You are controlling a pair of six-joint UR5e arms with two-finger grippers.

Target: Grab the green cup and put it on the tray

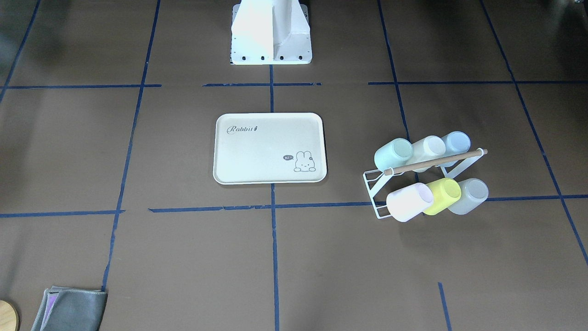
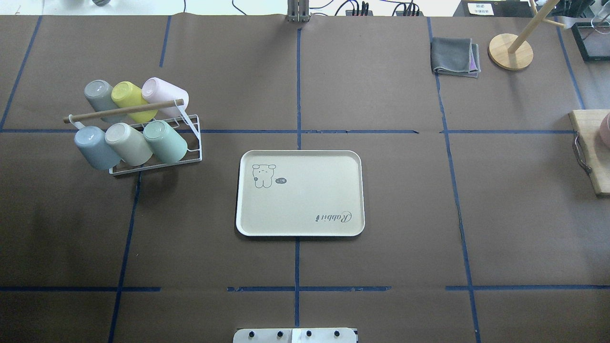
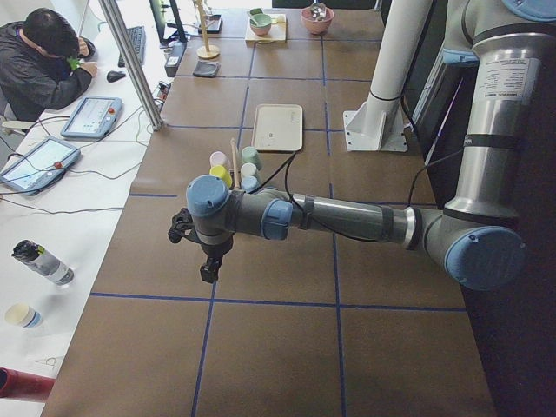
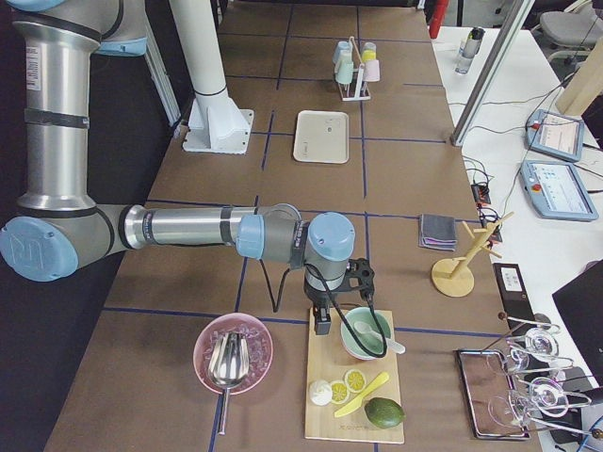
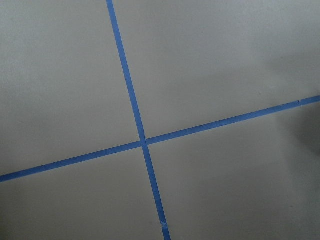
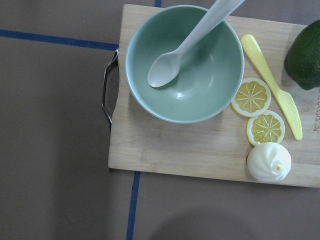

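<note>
The green cup (image 2: pixel 166 141), pale mint, hangs tilted on a white wire rack (image 2: pixel 190 155) at the end nearest the tray; it also shows in the front view (image 1: pixel 392 154). The tray (image 2: pixel 300 193) lies flat mid-table with nothing on it and shows in the front view (image 1: pixel 270 148). My left gripper (image 3: pixel 208 265) hangs over bare table well short of the rack; I cannot tell if it is open or shut. My right gripper (image 4: pixel 322 320) hangs over a cutting board far from the tray; I cannot tell its state either. Neither wrist view shows fingers.
The rack also holds blue (image 2: pixel 95 147), cream (image 2: pixel 127 143), grey (image 2: pixel 99 94), yellow-green (image 2: pixel 131 100) and pink (image 2: pixel 164 94) cups under a wooden bar. A cutting board (image 6: pixel 150 150) carries a green bowl (image 6: pixel 184 65), lemon slices and an avocado. A grey cloth (image 2: pixel 453 56) and wooden stand (image 2: pixel 511 50) sit far right.
</note>
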